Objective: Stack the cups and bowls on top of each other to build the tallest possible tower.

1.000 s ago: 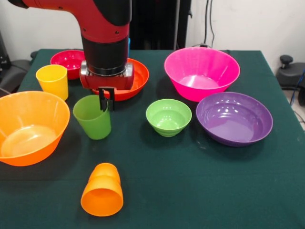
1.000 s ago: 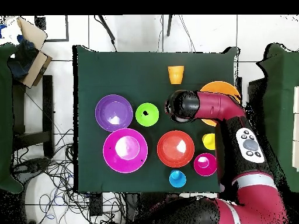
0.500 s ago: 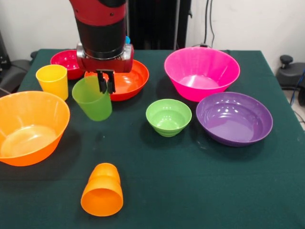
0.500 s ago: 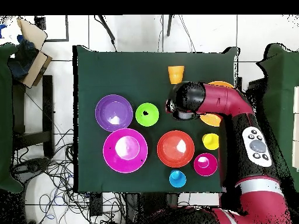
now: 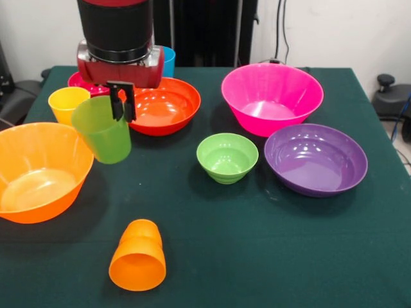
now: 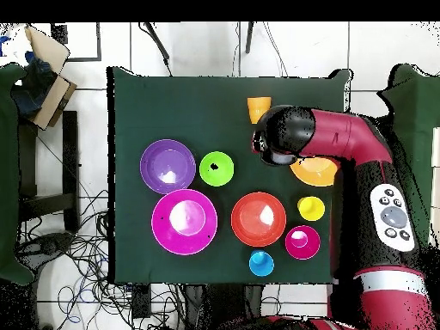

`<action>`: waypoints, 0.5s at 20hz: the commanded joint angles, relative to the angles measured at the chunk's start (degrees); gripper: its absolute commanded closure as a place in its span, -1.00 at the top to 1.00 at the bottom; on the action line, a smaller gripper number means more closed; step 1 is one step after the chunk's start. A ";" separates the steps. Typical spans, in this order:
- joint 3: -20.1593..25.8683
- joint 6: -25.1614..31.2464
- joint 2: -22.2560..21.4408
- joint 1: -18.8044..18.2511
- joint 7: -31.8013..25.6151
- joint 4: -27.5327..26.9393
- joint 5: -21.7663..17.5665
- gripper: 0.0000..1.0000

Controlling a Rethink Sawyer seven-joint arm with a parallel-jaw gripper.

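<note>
My gripper (image 5: 122, 110) is shut on the rim of the green cup (image 5: 103, 133), which hangs tilted above the table next to the large orange bowl (image 5: 38, 168). Behind it stand the yellow cup (image 5: 66, 102), the small crimson bowl (image 5: 77, 82) and the blue cup (image 5: 169, 61). An orange cup (image 5: 137, 256) lies on its side near the front. The red-orange bowl (image 5: 164, 106), pink bowl (image 5: 271, 96), light green bowl (image 5: 227, 156) and purple bowl (image 5: 314, 158) each sit alone. No tower shows. From overhead the arm (image 6: 279, 142) hides the green cup and part of the orange bowl (image 6: 314, 172).
The dark green cloth covers the table (image 5: 270, 256). From overhead, the orange cup (image 6: 259, 109) lies just beyond the arm's head. Cardboard boxes (image 6: 43, 73) and loose cables lie on the floor outside the table.
The gripper has risen with the green cup, lifting it off the table and carrying it toward the large orange bowl. The cup now hangs tilted.
</note>
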 commanded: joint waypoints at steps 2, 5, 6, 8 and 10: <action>5.05 9.12 0.74 -0.37 -11.88 -5.81 -1.36 -1.00; 5.53 10.00 1.11 -1.03 -13.16 -6.72 -1.53 -1.00; 5.65 10.16 1.38 -1.29 -13.69 -7.19 -1.79 -1.00; 5.79 9.46 1.74 -2.02 -14.43 -7.20 -2.32 -1.00; 5.77 8.59 2.09 -2.84 -15.07 -7.08 -2.99 -1.00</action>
